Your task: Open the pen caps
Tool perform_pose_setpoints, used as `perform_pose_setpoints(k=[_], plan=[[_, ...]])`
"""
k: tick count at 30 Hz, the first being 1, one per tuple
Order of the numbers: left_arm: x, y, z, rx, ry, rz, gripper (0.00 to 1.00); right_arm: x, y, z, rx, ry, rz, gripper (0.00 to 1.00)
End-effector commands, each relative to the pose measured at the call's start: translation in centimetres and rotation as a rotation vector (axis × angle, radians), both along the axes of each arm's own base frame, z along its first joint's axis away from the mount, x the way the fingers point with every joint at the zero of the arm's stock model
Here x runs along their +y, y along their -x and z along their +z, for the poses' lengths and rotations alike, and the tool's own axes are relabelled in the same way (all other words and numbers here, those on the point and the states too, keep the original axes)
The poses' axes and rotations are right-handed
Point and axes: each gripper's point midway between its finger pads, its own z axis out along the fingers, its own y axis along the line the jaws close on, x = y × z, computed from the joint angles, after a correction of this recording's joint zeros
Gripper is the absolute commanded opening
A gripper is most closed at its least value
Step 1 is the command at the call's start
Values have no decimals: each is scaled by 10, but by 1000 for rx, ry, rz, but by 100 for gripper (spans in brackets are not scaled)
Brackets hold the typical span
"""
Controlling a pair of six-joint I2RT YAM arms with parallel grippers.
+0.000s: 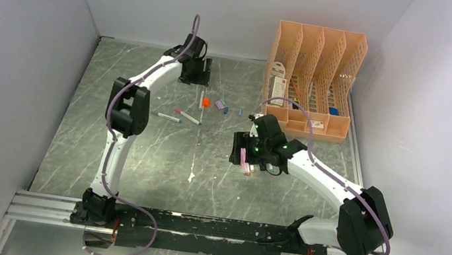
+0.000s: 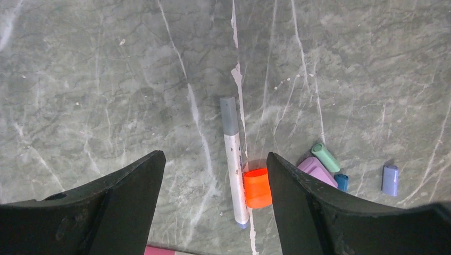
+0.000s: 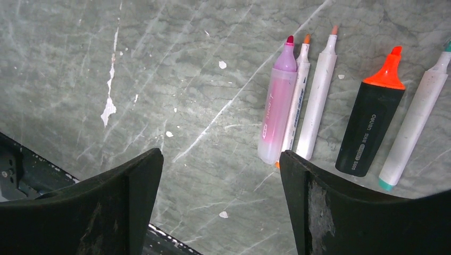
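My left gripper (image 2: 215,156) is open just above the table, far centre in the top view (image 1: 194,78). A white pen with a grey cap (image 2: 233,159) lies between its fingers, an orange cap (image 2: 257,187) touching the pen's right side. Lilac (image 2: 317,171), green (image 2: 325,156), blue (image 2: 341,182) and periwinkle (image 2: 390,179) caps lie loose to the right. My right gripper (image 3: 220,154) is open and empty, mid-table (image 1: 243,153). Beside it lie uncapped pens: a pink one (image 3: 277,117), two white ones (image 3: 318,101), a stubby black one with an orange tip (image 3: 371,130) and a white one with a teal end (image 3: 417,122).
A peach mesh file organiser (image 1: 313,80) stands at the back right. Two more capped pens (image 1: 186,115) (image 1: 168,117) lie left of centre. The black base rail (image 1: 196,227) runs along the near edge. Grey walls close in both sides.
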Motion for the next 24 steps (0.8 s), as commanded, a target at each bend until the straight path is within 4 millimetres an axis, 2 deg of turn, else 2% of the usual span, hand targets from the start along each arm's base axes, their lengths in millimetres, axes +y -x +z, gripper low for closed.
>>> perform_pose_setpoints(k=[1,14,24], plan=[[-6,-10,-7,-26,-14,15,80,-2,-1,10,-35,-24,-4,81],[-6,4,-43,25,-133,20,76,-6,4,9,-40,-24,-9,81],[4,14,-65,58,-177,29,70,-11,4,20,-63,-23,-20,81]])
